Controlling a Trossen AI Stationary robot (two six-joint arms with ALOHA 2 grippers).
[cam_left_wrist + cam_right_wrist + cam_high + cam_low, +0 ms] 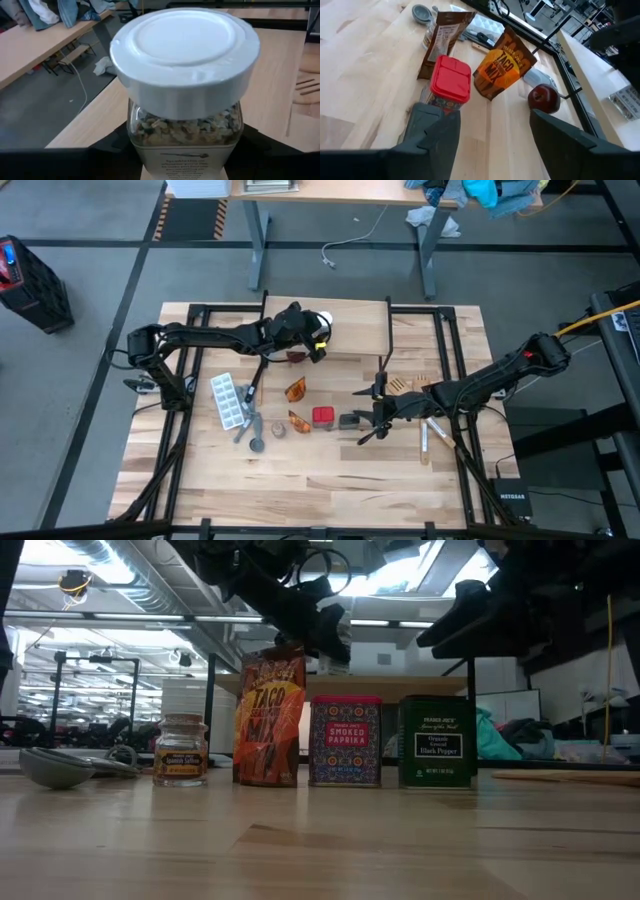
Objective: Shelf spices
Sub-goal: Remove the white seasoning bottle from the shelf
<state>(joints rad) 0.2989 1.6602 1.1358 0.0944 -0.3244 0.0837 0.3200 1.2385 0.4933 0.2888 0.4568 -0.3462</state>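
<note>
White-capped jar point(185, 65) — coarse mixed granules

White-capped jar point(185, 75) upright on shelf point(360, 330), red-topped box point(322, 416), dark tin point(349, 421) on table

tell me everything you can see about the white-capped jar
The clear square-sided glass jar with a wide round white plastic cap stands upright, filled near its top with a coarse beige-and-dark mix. A pale label with small print covers its lower front. It sits between the dark fingers of the left end effector, near the middle of the small light-wood shelf at the table's far side. The fingers press its sides.
</note>
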